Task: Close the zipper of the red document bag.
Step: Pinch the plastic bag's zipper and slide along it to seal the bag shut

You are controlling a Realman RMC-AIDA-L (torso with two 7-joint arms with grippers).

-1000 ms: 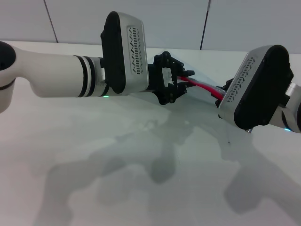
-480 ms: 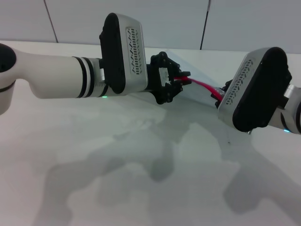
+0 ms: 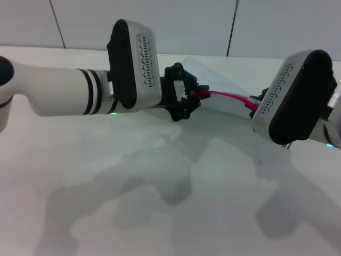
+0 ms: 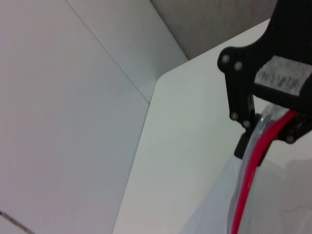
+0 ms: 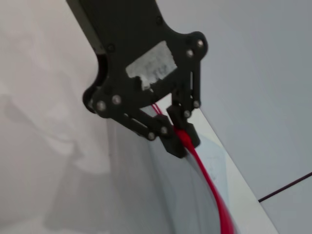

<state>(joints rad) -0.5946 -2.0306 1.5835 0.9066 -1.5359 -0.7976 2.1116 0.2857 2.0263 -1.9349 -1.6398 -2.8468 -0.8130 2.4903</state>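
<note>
- The zipper (image 3: pixel 229 96) runs as a bowed red line between the two grippers, lifted off the worktop (image 3: pixel 106 176).
- Left gripper (image 3: pixel 200 93): fingers pinched on its left end.
- Right gripper (image 3: pixel 254 101): fingers clamped on the red document bag (image 3: pixel 216 80) at the other end.

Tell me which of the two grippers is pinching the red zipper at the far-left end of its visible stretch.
The left gripper. Its fingers are clamped on the zipper where the red strip's visible stretch ends on the left; the right gripper holds the same strip farther right, mostly hidden behind its own wrist housing.
</note>
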